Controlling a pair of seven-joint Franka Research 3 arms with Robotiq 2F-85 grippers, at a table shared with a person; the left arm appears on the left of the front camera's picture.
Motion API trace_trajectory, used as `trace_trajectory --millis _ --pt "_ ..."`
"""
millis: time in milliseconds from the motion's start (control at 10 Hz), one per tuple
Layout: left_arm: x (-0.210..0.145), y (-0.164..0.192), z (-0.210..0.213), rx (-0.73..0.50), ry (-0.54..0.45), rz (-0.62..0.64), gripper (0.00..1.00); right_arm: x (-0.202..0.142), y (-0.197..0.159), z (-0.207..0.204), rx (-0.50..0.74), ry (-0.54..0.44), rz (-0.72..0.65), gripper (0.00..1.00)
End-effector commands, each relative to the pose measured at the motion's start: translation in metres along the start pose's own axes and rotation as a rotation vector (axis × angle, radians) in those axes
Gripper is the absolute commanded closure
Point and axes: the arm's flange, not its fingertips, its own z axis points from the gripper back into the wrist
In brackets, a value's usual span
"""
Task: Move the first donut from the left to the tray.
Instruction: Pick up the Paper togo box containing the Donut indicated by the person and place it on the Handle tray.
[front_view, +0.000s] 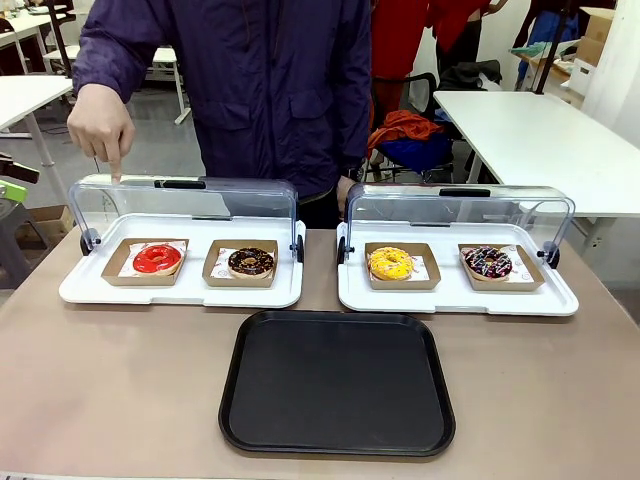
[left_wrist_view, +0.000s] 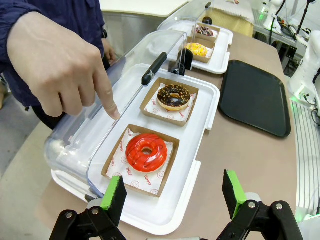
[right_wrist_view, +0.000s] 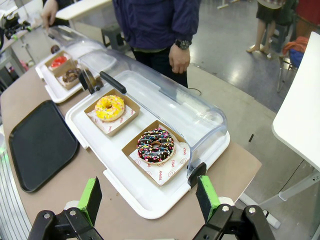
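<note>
Up at 10 o'clock from the tray, the red donut is sitting on white paper in a shallow cardboard boat, with a clear lid standing open behind it. It's looking light and squishy, and that glossy icing is going to smear. So I'm thinking pinch gently low on the bare sides, or grab the stiffer boat rim. At 6 o'clock of it the left gripper is hanging spread wide, holding nothing. The right gripper is gaping too. Someone's hand is pointing at the lid.

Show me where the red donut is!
In the front view, the red donut sits on the left white tray, beside the chocolate donut.
</note>
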Motion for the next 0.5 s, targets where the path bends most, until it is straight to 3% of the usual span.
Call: trace_trajectory --millis 0,200,400 --pt "0.003 -0.003 0.001 0.000 -0.004 -0.006 0.00 0.000 0.001 -0.002 0.000 -0.027 0.020 0.00" --pt "0.000 0.000 0.000 0.000 0.000 0.000 0.00 0.000 0.001 -0.002 0.000 -0.027 0.020 0.00" --pt "0.019 -0.010 -0.014 0.013 0.113 -0.061 0.00 0.000 0.001 -0.002 0.000 -0.027 0.020 0.00"
